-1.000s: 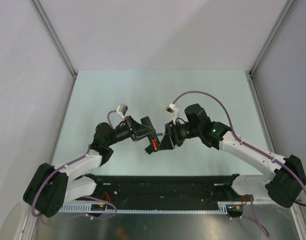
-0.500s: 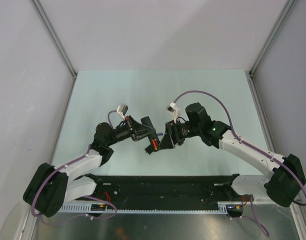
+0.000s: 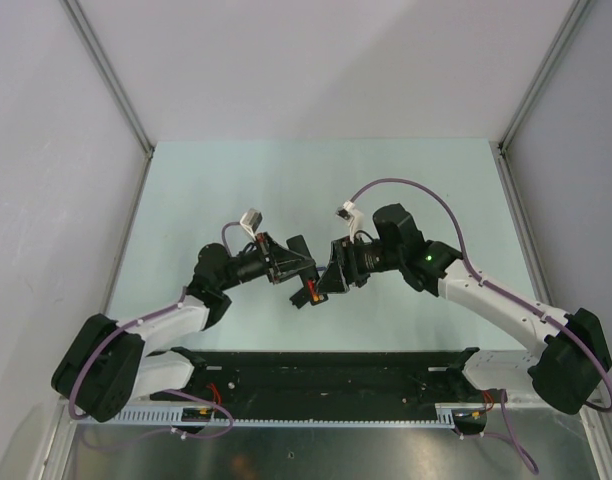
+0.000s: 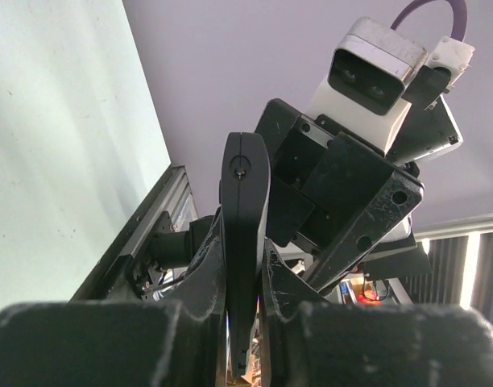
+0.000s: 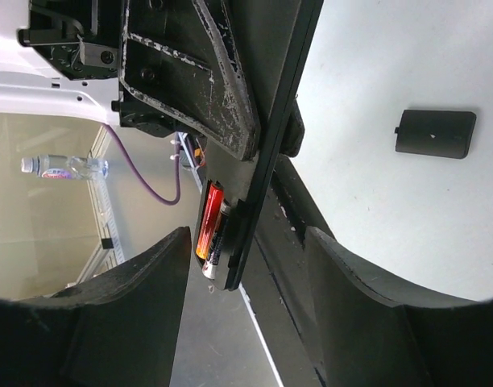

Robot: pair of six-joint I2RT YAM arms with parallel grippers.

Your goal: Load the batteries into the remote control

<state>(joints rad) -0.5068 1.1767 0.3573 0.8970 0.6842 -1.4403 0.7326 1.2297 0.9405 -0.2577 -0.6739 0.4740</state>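
Left pincer (image 4: 245, 270) clamps the remote (image 4: 245, 197), right pincer (image 5: 245, 242) gapes empty; two batteries (image 5: 211, 230) sit seated; cover (image 5: 435, 133) lies off, unfitted.

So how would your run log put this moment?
left jaws: shut on remote control | right jaws: open around its battery end | red battery: in bay | cover: on table

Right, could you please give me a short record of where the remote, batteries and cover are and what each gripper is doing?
remote: clamped in the left gripper
left gripper: shut on the remote
right gripper: open, one finger either side of the remote
loaded: red battery and dark battery, side by side in the remote
cover: off, lying flat on the table
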